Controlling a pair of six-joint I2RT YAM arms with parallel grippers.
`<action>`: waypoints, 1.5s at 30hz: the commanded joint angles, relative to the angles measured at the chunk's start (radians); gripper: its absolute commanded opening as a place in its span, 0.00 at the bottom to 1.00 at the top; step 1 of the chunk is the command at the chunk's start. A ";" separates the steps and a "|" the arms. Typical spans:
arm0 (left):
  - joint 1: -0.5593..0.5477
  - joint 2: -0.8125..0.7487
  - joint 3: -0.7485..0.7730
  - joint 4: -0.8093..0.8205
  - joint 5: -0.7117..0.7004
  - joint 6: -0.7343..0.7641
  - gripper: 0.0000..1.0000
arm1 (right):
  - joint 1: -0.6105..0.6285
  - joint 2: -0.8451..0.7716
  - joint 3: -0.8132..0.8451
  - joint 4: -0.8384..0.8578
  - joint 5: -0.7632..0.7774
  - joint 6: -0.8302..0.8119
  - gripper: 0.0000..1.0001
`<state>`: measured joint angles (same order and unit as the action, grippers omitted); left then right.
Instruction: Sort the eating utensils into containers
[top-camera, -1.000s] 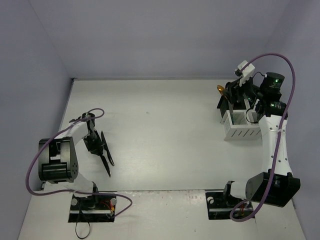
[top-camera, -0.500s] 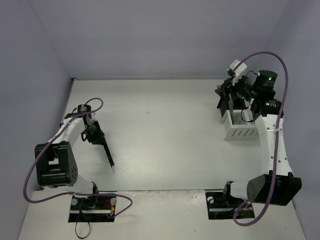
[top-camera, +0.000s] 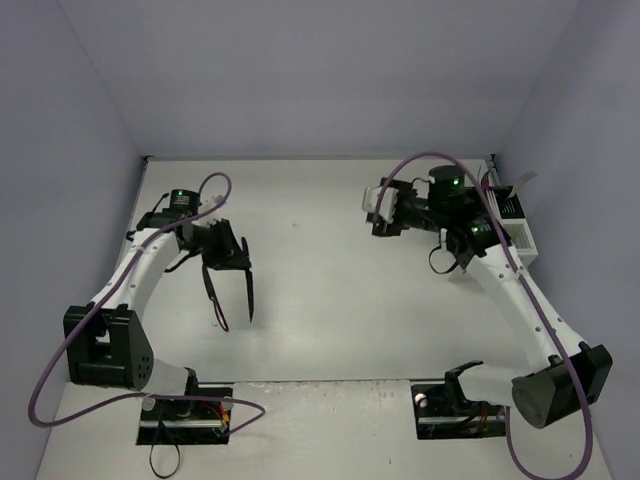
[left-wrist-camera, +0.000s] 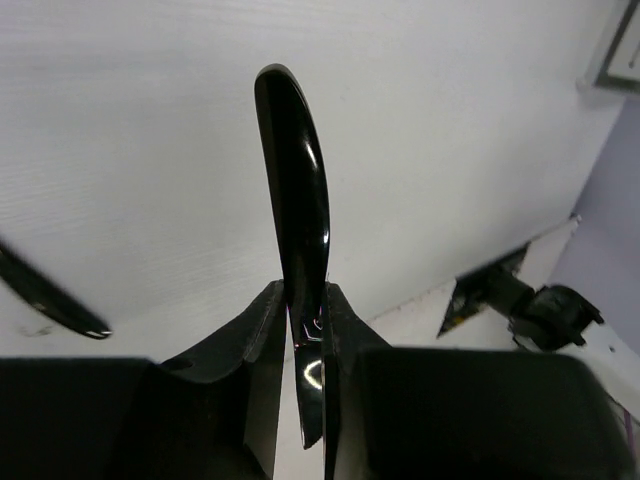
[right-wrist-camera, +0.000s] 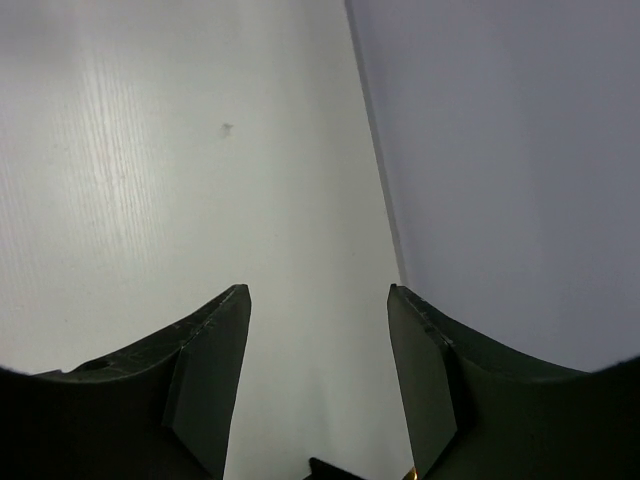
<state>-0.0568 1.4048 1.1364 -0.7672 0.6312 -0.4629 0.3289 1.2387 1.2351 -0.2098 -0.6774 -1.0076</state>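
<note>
My left gripper (top-camera: 238, 265) (left-wrist-camera: 305, 295) is shut on a slim glossy black utensil (left-wrist-camera: 300, 170) and holds it above the left half of the table. The utensil (top-camera: 249, 298) points toward the near edge in the top view. A second thin black piece (left-wrist-camera: 50, 298) lies on the table just left of it (top-camera: 215, 303). My right gripper (top-camera: 376, 220) (right-wrist-camera: 315, 300) hovers open and empty over the back middle-right of the table. The white slotted container (top-camera: 518, 238) stands at the far right, partly behind the right arm. A black container cannot be made out.
Grey-lilac walls close the table at the back, left and right. Black base plates (top-camera: 185, 415) (top-camera: 452, 405) sit at the near edge. Purple cables loop above both arms. The right wrist view shows only bare table and the wall corner.
The left gripper has lifted the black utensil and carried it rightward and up off the table. The right arm has swung left, away from the containers, which now show further right.
</note>
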 joint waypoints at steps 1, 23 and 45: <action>-0.086 0.020 0.078 -0.006 0.160 -0.078 0.00 | 0.146 -0.048 -0.064 0.049 0.069 -0.332 0.55; -0.170 0.154 0.063 -0.001 0.159 -0.211 0.00 | 0.640 0.060 -0.237 0.052 0.127 -0.817 0.58; -0.252 0.141 0.034 0.013 0.111 -0.229 0.00 | 0.725 0.318 -0.107 0.108 0.171 -0.846 0.53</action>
<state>-0.2942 1.5772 1.1727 -0.7684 0.7338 -0.6668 1.0413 1.5309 1.0780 -0.1495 -0.5113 -1.8348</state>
